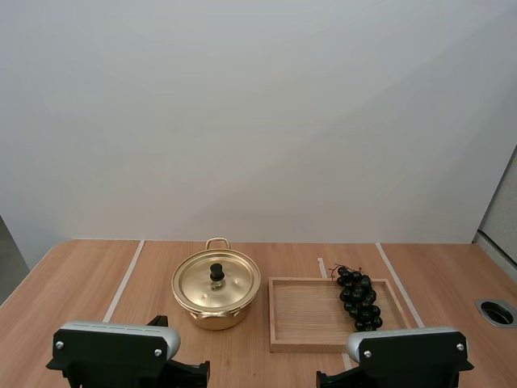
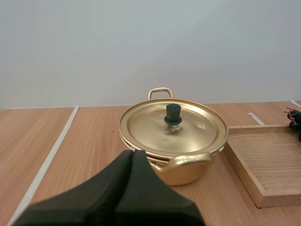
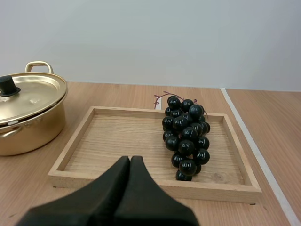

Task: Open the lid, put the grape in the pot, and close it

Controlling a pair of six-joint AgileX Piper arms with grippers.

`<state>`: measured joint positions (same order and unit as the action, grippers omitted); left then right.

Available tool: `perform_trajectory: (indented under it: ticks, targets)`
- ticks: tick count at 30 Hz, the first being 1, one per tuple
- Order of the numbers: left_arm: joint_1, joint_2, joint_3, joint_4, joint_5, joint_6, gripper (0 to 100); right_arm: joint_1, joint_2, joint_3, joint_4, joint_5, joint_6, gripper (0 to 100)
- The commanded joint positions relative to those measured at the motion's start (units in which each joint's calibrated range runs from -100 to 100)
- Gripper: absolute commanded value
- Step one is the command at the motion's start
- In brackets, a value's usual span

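The left gripper (image 2: pixel 132 153) and the right gripper (image 3: pixel 130 159) are both closed and empty, the lid (image 1: pixel 202 284) sits on the pot (image 1: pixel 215 318), and the grapes (image 1: pixel 359 299) lie in the wooden tray (image 1: pixel 305 317) just beside it.

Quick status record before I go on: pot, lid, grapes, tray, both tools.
pot: gold, on the table, left of the tray
lid: on the pot
grapes: dark bunch in the tray's right half
tray: wooden, beside the pot
left tool: shut, empty, facing the pot
right tool: shut, empty, facing the tray
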<state>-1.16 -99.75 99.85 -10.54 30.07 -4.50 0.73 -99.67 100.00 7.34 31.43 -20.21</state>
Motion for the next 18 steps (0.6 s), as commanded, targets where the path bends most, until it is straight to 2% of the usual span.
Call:
perform_trajectory:
  ticks: [1, 4, 7, 12, 18]
  targets:
    - [0.06, -0.3, 0.2, 0.3, -1.4, -0.3, 0, -0.3, -0.3, 0.0, 0.2, 0.0, 0.1, 0]
    - [0.06, -0.3, 0.2, 0.1, -1.6, -0.4, 0, -0.3, -0.3, 0.0, 2.0, -1.7, 0.1, 0]
    - [0.06, -0.3, 0.2, 0.1, -2.7, -0.4, 0, -0.3, -0.3, -0.2, 1.2, -0.8, -0.3, 0]
    - [0.06, -0.3, -7.8, 0.1, -2.0, -0.4, 0, -0.3, -0.3, -10.0, 0.9, 8.2, -0.3, 0]
    - [0.06, -0.3, -18.9, 0.1, -2.0, -0.2, 0, -0.3, -0.3, -21.9, 0.8, 10.8, -0.3, 0]
